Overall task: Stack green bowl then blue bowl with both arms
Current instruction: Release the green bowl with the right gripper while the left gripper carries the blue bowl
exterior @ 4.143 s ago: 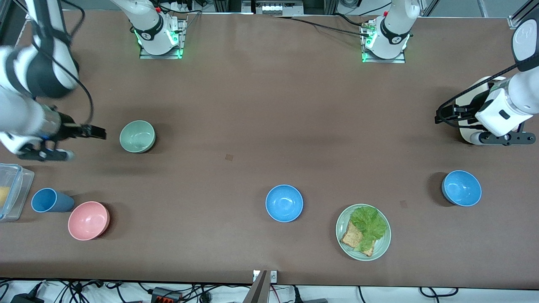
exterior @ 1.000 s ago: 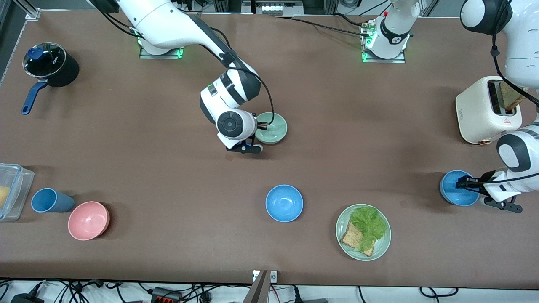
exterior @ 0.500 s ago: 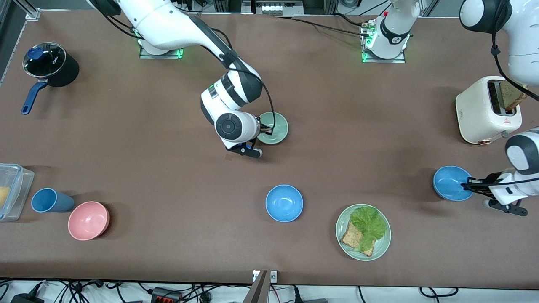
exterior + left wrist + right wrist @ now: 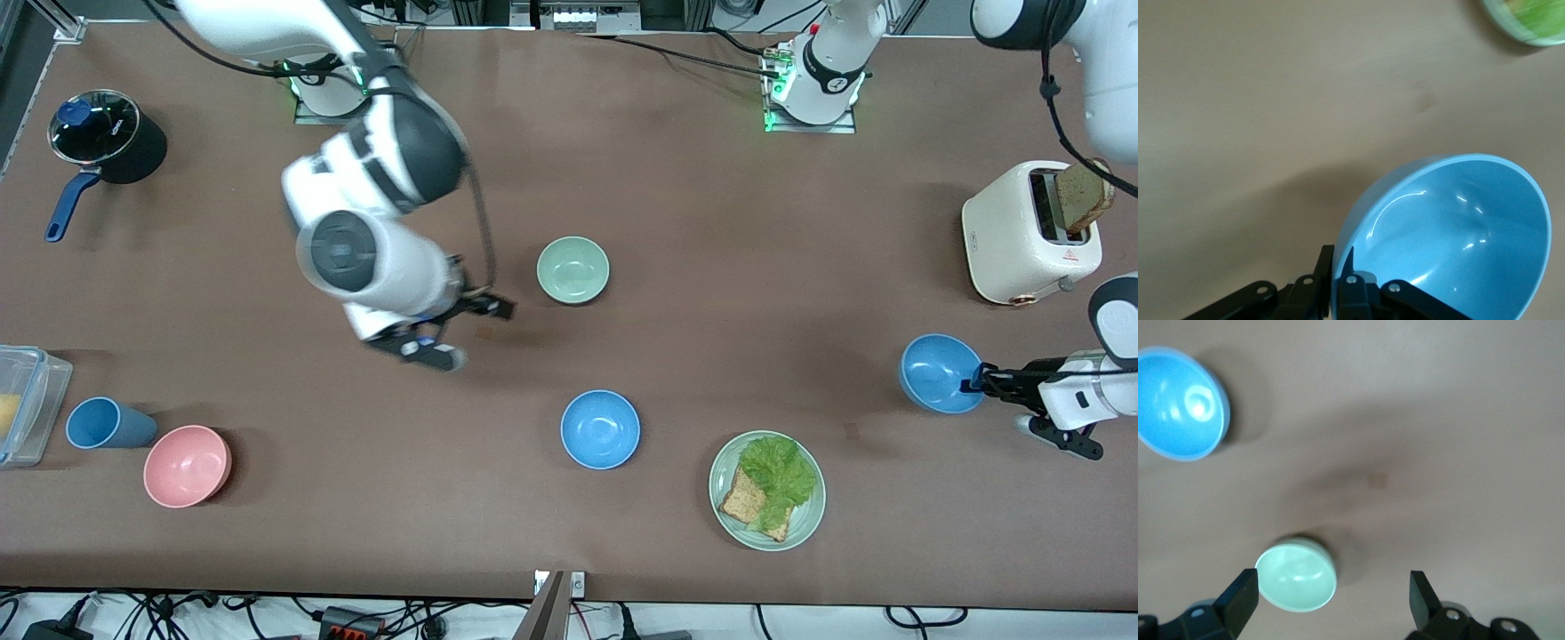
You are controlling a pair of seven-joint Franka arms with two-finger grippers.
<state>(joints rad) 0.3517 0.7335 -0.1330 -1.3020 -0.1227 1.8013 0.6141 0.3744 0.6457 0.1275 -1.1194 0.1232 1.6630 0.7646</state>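
Observation:
The green bowl (image 4: 573,269) stands upright on the table near its middle, with nothing touching it. My right gripper (image 4: 476,333) hangs open and empty above the table beside that bowl, toward the right arm's end. In the right wrist view the green bowl (image 4: 1297,577) lies close to one finger of the right gripper (image 4: 1333,585), between the fingers. My left gripper (image 4: 973,384) is shut on the rim of a blue bowl (image 4: 938,373), held tilted above the table at the left arm's end. The left wrist view shows the left gripper (image 4: 1338,267) pinching the blue bowl's (image 4: 1458,233) wall. A second blue bowl (image 4: 600,429) rests nearer the front camera than the green bowl; it also shows in the right wrist view (image 4: 1181,403).
A green plate (image 4: 717,487) with lettuce and bread lies near the held bowl, nearer the front camera. A white toaster (image 4: 1013,231) stands at the left arm's end. A pink bowl (image 4: 187,465), blue cup (image 4: 102,423), clear container (image 4: 27,400) and black pot (image 4: 107,138) sit at the right arm's end.
The right gripper let go of the green bowl, opened, rose and drew back toward the right arm's end. The left gripper shut on the blue bowl's rim, lifted it and carried it toward the middle.

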